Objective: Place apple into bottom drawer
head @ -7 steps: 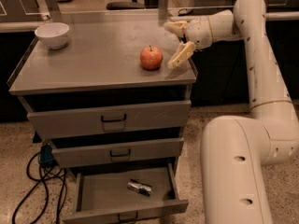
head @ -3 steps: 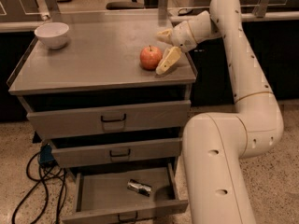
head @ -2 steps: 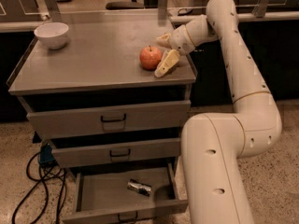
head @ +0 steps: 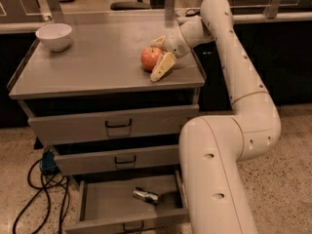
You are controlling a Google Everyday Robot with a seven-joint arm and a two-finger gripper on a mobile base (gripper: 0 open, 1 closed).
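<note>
End effector (head: 155,60) wide astride apple (head: 149,57), near right edge of cabinet top (head: 97,65)

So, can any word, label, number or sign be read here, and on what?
No text can be read.
The apple, bowl and drawer fronts show none.
The small object in the bottom drawer is too small to tell.
The end effector, at the apple on the cabinet top, shows none either.
</note>
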